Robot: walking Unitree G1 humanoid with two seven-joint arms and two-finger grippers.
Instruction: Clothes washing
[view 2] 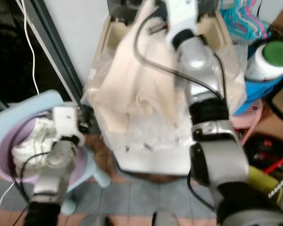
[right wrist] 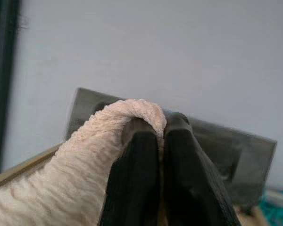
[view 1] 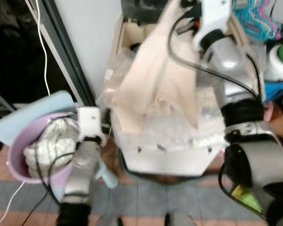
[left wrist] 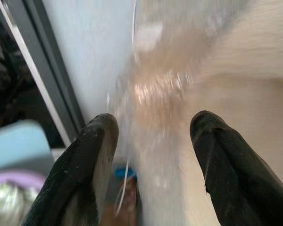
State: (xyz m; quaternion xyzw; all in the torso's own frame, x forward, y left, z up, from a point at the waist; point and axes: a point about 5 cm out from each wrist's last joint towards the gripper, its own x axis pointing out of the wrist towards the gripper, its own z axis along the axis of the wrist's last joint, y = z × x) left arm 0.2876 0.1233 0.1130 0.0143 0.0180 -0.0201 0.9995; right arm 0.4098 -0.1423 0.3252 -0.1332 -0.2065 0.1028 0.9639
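From the left eye, the right arm (view 1: 236,80) reaches up and forward over a white washing machine (view 1: 170,155) whose top is wrapped in clear plastic. A beige cloth (view 1: 155,75) hangs from the raised end of that arm and drapes down over the machine's top. To the robot's left, a pink basin (view 1: 16,162) holds a heap of white laundry (view 1: 49,143), and the left arm (view 1: 85,155) is stretched out just above its near edge. Coloured hangers (view 1: 259,19) sit behind the machine on the right.

From the right eye, a white jar with a green lid (view 2: 269,59) stands to the right of the machine.

Along the left wrist, the left gripper (left wrist: 153,155) has its fingers spread wide with nothing between them; blurred plastic and the beige cloth lie beyond.

Along the right wrist, the right gripper (right wrist: 161,141) has its fingers pressed together on a fold of the beige cloth, which bulges over their tips against a pale wall (right wrist: 179,52).
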